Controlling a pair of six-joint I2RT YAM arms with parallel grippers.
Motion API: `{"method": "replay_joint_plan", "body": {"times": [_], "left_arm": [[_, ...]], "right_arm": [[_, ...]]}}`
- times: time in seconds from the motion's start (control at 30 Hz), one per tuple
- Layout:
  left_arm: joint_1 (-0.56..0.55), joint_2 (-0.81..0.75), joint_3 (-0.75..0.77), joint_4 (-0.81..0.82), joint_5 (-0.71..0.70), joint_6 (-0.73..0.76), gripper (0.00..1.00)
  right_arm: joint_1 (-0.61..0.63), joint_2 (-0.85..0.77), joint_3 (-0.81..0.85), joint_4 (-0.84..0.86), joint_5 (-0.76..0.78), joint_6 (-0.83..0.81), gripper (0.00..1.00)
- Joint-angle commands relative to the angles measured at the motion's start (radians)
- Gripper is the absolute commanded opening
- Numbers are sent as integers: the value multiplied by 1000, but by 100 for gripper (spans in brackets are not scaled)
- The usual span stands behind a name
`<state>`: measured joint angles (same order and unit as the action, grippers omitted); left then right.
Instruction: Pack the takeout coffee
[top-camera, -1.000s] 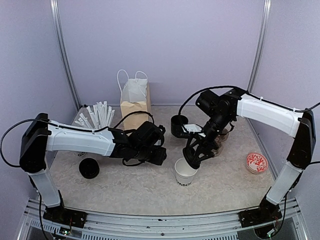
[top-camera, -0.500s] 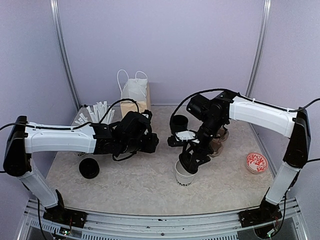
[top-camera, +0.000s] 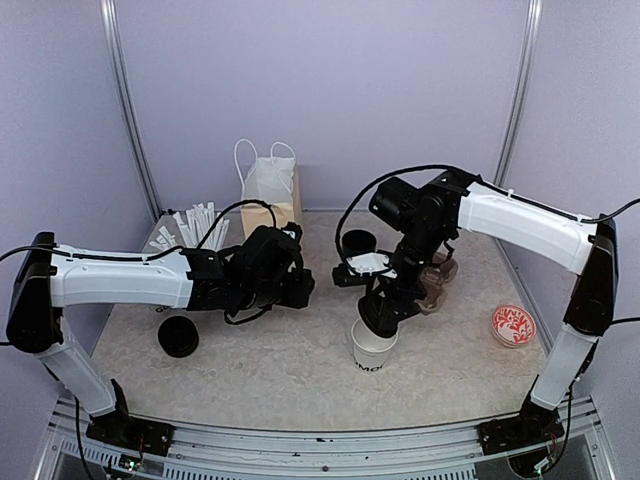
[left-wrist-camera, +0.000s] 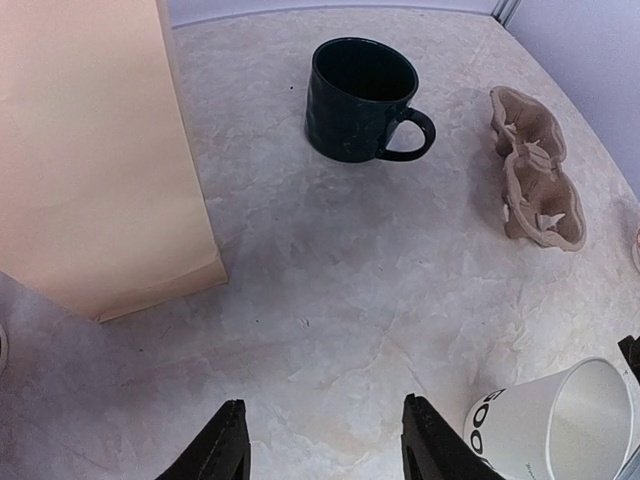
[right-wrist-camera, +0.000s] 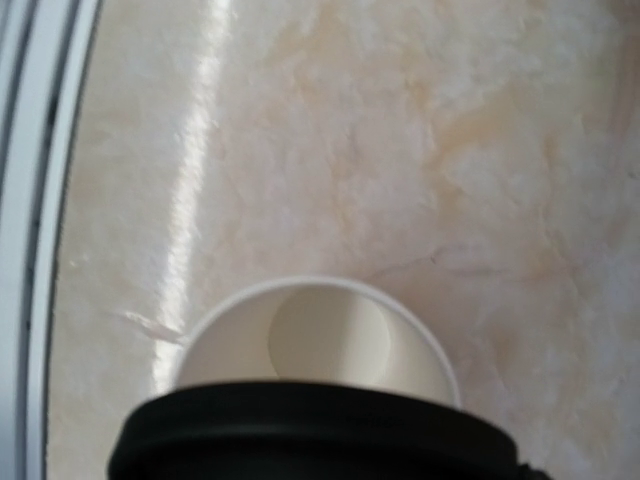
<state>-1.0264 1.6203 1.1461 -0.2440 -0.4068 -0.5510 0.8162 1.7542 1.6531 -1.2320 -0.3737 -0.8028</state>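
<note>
An open white paper cup (top-camera: 371, 350) with black lettering stands upright at the table's middle front. My right gripper (top-camera: 383, 312) hangs just above it, shut on a round black lid (right-wrist-camera: 310, 435). In the right wrist view the lid fills the bottom edge and hides the fingers, with the empty cup (right-wrist-camera: 315, 345) directly beyond it. My left gripper (top-camera: 288, 282) hovers open and empty left of the cup, near the paper bag. Its fingertips (left-wrist-camera: 228, 445) frame bare table, with the cup (left-wrist-camera: 555, 425) at the lower right. A second black lid (top-camera: 178, 336) shows at the left; what it sits on I cannot tell.
A brown paper bag (top-camera: 270, 205) with white handles stands at the back, seen close in the left wrist view (left-wrist-camera: 90, 150). A dark green mug (left-wrist-camera: 362, 98) and a cardboard cup carrier (left-wrist-camera: 535, 180) sit behind the cup. White straws (top-camera: 195, 230) lie back left; a red-and-white disc (top-camera: 513, 325) lies right.
My left arm has swung back and left, toward the paper bag. My right gripper has barely moved, still holding the lid over the cup.
</note>
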Motion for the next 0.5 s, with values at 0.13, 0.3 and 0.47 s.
{"method": "replay_joint_plan", "body": {"times": [0.13, 0.3, 0.47], "left_arm": [[4, -19, -8, -23, -29, -5, 52], [4, -19, -13, -26, -33, -9, 52], [5, -20, -18, -29, -35, -12, 52]], "right_arm": [[14, 11, -13, -24, 67, 9, 72], [28, 25, -12, -22, 73, 14, 72], [38, 40, -19, -26, 84, 18, 72]]}}
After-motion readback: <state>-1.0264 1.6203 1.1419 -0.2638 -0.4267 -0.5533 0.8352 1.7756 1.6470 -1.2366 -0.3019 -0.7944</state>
